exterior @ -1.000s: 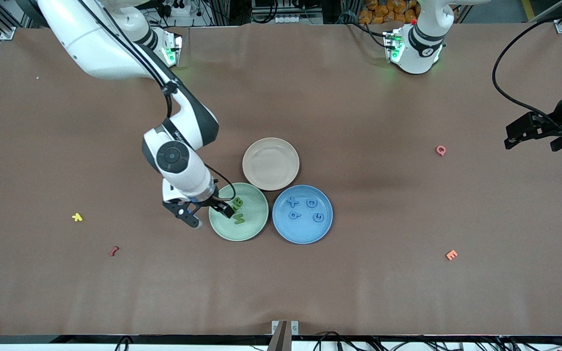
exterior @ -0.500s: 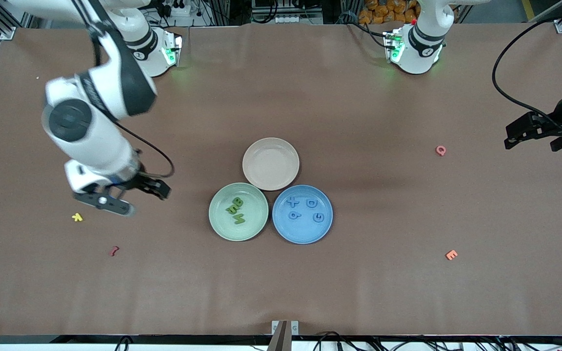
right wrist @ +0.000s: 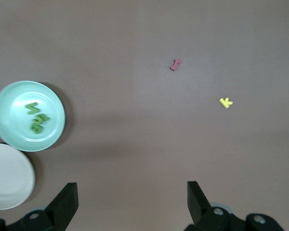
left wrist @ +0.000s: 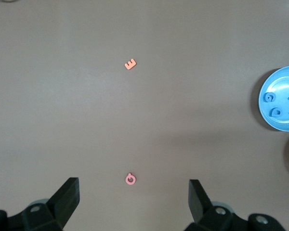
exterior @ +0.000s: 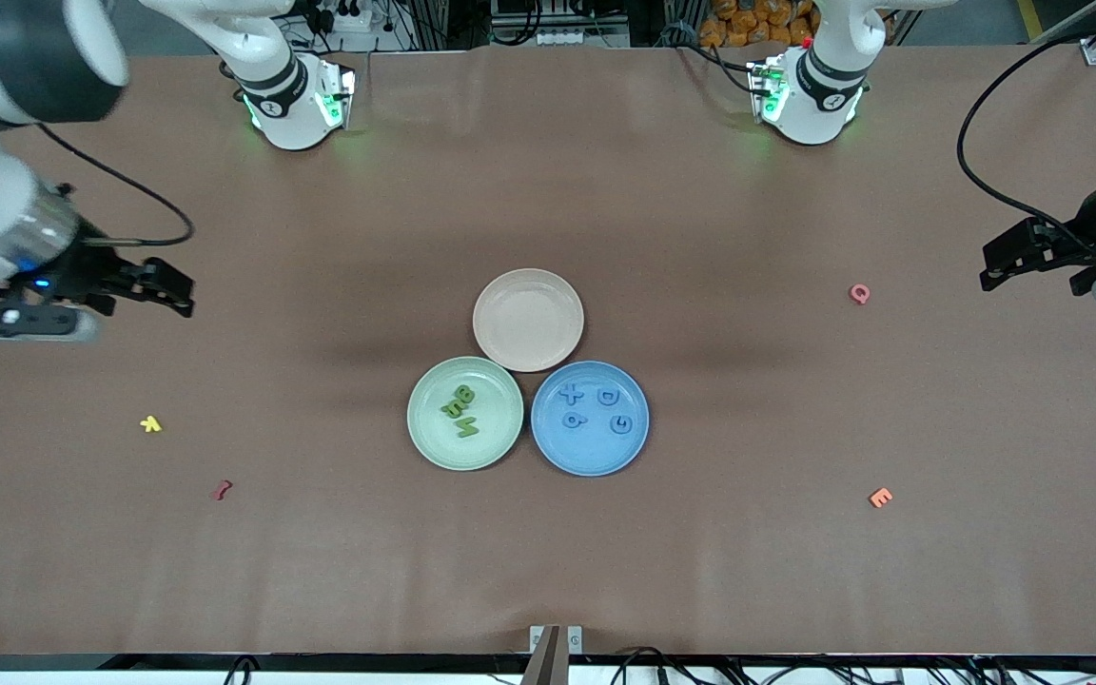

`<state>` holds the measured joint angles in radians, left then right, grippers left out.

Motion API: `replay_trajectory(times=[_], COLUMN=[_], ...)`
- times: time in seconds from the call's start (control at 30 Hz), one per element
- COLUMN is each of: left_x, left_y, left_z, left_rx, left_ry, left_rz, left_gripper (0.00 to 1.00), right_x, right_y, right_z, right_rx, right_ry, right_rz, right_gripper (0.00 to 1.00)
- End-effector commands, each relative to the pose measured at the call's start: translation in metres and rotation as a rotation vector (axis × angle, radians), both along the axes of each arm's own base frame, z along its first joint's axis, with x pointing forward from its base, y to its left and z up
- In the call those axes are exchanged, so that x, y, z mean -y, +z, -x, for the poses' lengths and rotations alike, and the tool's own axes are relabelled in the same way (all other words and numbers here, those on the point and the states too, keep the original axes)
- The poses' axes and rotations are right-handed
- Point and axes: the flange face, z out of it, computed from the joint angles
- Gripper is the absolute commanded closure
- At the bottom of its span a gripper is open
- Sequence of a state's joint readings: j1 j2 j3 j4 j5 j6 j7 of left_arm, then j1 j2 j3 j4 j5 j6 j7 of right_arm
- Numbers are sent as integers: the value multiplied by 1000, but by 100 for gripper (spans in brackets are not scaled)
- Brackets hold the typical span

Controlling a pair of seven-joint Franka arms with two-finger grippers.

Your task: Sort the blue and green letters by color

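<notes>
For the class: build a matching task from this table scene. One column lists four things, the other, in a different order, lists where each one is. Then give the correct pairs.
Things
1. green letters
2. blue letters
3. yellow letter
4. beige plate

Places
A. bare tabletop, toward the right arm's end
B. on the blue plate
C. farther from the front camera than the two other plates, holding nothing
D. on the green plate

Pairs: 1-D, 2-B, 3-A, 4-C
</notes>
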<state>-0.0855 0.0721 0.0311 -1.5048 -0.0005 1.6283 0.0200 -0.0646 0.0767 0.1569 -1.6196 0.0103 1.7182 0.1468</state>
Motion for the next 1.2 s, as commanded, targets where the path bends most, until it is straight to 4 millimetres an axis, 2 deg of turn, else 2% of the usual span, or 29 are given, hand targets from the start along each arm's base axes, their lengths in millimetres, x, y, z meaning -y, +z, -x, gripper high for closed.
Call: replay_trajectory(times=[0.0, 0.2, 0.33, 0.43, 0.53, 0.8, 0.93, 1.17], left_x=[2, 3, 3, 3, 2, 0, 1, 0], left_y=[4, 3, 3, 3, 3, 3, 2, 2], left_z=[1, 0, 0, 0, 0, 0, -1, -1], left_rx=[1, 1, 1, 0, 0, 0, -2, -2], left_ry=[-16, -11, -11, -11, -8, -7, -8, -7], left_rz=[-7, -7, -7, -7, -7, -7, -7, -7], left_gripper=[0, 0, 0, 0, 0, 0, 0, 0], right_x=[27, 37, 28, 31, 32, 29, 25, 31], right_y=[21, 34, 45, 47, 58, 76, 74, 64], right_z=[17, 21, 23, 24, 32, 32, 33, 34], right_rx=[24, 50, 74, 76, 89, 122, 104, 49], right_ry=[-32, -34, -14, -17, -15, 5, 21, 8], right_rz=[-59, 0, 18, 19, 23, 71, 114, 103], right_gripper=[0, 0, 0, 0, 0, 0, 0, 0])
